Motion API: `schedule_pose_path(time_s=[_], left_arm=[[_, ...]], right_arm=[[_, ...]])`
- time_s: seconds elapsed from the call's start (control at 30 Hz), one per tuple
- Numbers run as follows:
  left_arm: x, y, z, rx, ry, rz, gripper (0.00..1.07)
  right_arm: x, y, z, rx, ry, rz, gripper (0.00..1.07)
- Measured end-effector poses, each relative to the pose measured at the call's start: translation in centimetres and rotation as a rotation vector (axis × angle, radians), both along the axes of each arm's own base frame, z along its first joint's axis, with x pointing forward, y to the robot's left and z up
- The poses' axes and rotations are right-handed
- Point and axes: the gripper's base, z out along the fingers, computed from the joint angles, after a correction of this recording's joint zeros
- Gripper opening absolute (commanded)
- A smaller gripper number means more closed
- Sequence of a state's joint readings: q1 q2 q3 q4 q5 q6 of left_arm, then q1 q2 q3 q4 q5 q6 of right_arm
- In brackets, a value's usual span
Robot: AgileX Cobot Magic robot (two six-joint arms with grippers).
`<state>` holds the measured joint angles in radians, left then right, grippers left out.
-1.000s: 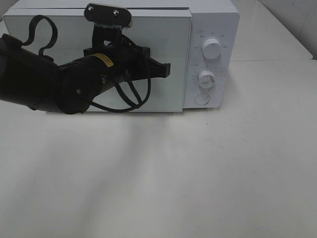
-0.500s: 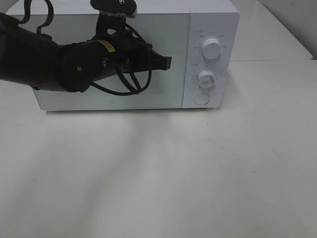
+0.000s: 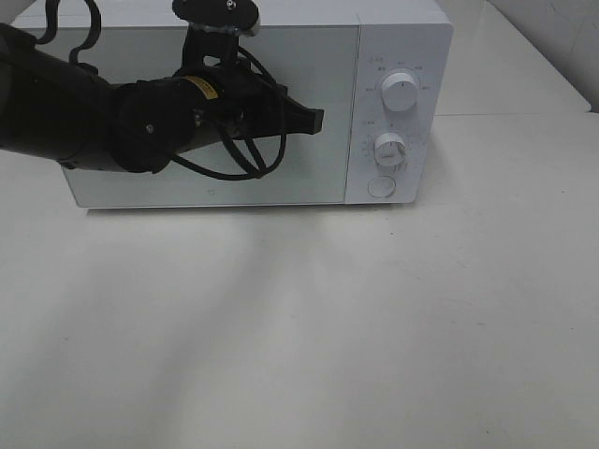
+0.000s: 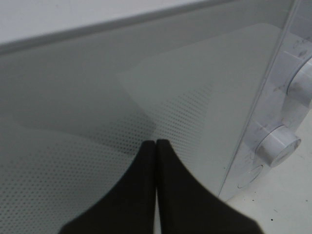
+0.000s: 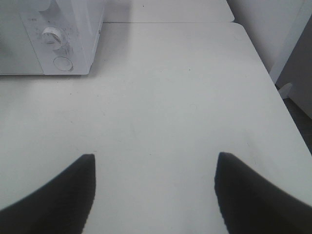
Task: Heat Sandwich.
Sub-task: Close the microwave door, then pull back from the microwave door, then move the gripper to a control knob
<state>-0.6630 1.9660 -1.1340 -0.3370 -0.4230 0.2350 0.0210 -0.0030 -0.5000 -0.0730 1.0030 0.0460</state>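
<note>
The left gripper point(image 4: 156, 142) is shut tight. Its two matte black, wedge-shaped fingers point(image 4: 131, 195) meet along a thin straight seam and hold nothing. In the high view it points toward 3 o'clock across the microwave door point(image 3: 318, 178), with its tip over the door's upper right part. Whether the tip touches the glass cannot be told. Behind the fingers the arm point(image 3: 56, 112) is a bulky black cylinder with a small yellow label point(image 3: 198, 87). Loops of thin black cable point(image 3: 245, 161) hang at its 6 o'clock, and a rounded black camera housing point(image 3: 217, 11) sits at its 12 o'clock.

The door is a flat, glossy grey-green pane, closed flush with the case. The left wrist view shows a fine dotted mesh in the glass. The pane is dim and reflective, so what the cavity holds cannot be seen, and the sandwich shows in no view.

At 3 o'clock of the door is the smooth white control panel point(image 3: 416, 56). It carries a round upper dial point(image 3: 401, 94), a lower dial point(image 3: 389, 148) at the upper dial's 6 o'clock, and a flat round button point(image 3: 381, 186) lowest. The microwave point(image 3: 393, 11) is a white box with sharp corners. It stands at 12 o'clock on the matte off-white table point(image 3: 328, 327).

The right gripper point(image 5: 156, 156) is spread wide and empty. Its rounded black fingertips point(image 5: 73, 190) are well apart, with only tabletop between them. It hangs well apart from the microwave's panel end.
</note>
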Motion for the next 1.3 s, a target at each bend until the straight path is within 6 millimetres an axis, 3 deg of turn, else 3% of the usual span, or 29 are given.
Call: schedule_pose_path(time_s=[0.47,0.8,0.9,0.93,0.97,1.03,1.07,1.1,1.3], left_arm=[[-1.6,-0.8,0.6,-0.054,-0.007,0.010,0.00],[-6.4,-1.0,0.5,-0.031,0.054,-0.061,0.00],[-7.1,-0.8,0.5,-0.010,0.106,-0.082,0.23],[-7.1,-0.8,0.5,-0.010,0.106,-0.082,0.23],[-7.4,-0.8,0.4,0.010,0.152,-0.099,0.55],[-7.8,-0.7,0.2,0.030,0.197,-0.114,0.92],[-7.8,-0.7,0.2,0.030,0.197,-0.114,0.92],[-8.2,-0.6,0.1,0.051,0.244,-0.131,1.02],[-9.4,-0.3,0.0,0.110,0.374,-0.183,0.98]], right_arm=[[0.0,0.0,0.0,0.000,0.000,0.000,0.66],[0.0,0.0,0.0,0.000,0.000,0.000,0.66],[0.0,0.0,0.0,0.000,0.000,0.000,0.66],[0.0,0.0,0.0,0.000,0.000,0.000,0.66],[0.0,0.0,0.0,0.000,0.000,0.000,0.66],[0.0,0.0,0.0,0.000,0.000,0.000,0.66],[0.0,0.0,0.0,0.000,0.000,0.000,0.66],[0.0,0.0,0.0,0.000,0.000,0.000,0.66],[0.0,0.0,0.0,0.000,0.000,0.000,0.66]])
